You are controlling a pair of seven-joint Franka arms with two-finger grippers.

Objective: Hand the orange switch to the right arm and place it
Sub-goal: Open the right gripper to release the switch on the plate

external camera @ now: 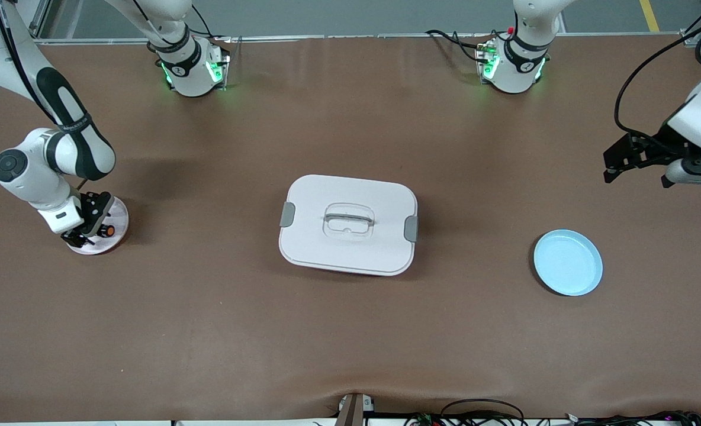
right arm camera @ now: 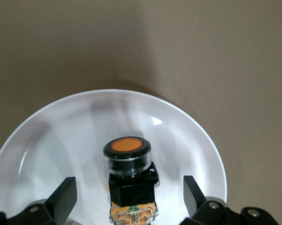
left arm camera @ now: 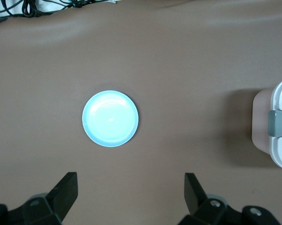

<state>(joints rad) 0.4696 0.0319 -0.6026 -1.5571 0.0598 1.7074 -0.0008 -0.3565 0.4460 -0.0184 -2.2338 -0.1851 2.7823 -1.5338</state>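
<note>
The switch [right arm camera: 128, 174] lies in the pink plate [right arm camera: 187, 136], between the spread, empty fingers of the right gripper [right arm camera: 127, 199]: placing looks done. Next, that gripper should lift straight up clear of it. The left gripper [left arm camera: 131, 192] waits, spread and empty, above the blue plate [left arm camera: 110, 118].

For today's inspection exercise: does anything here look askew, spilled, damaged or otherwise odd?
Nothing stands out. The orange switch sits on the white plate between the open right gripper's fingers, the box is lidded, and the blue plate is bare.

brown table [external camera: 350, 331], grey floor [external camera: 356, 15]
</note>
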